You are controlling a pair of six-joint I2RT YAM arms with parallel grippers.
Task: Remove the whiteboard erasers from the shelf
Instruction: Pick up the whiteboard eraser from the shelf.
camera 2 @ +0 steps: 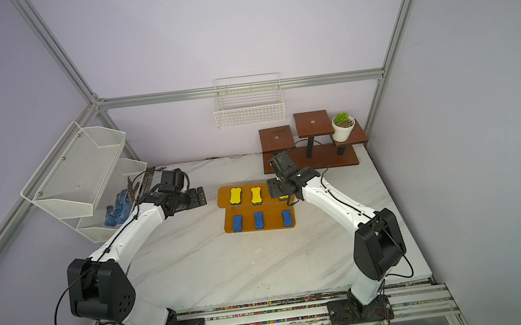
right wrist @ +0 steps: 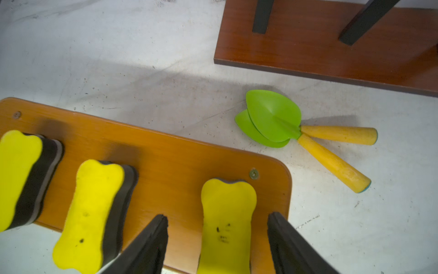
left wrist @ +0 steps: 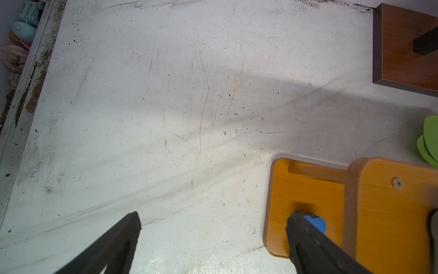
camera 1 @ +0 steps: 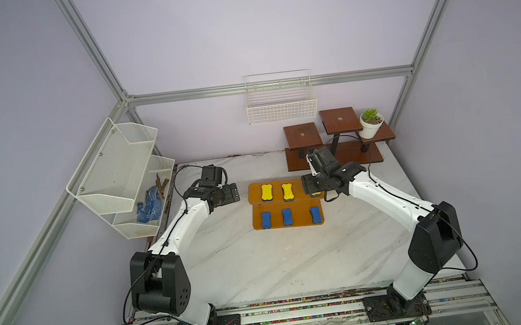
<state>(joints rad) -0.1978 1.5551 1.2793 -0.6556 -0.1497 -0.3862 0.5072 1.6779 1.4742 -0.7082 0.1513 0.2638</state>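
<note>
Three yellow erasers (right wrist: 90, 213) upper step, three blue erasers (camera 1: 287, 217) lower, orange shelf (camera 1: 255, 189)

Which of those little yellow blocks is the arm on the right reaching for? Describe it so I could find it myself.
Find the orange-brown shelf mid-table; three yellow erasers sit on its upper step. It is the yellow eraser at the end nearest the green tool, the only one sitting between the right gripper fingers.
</note>
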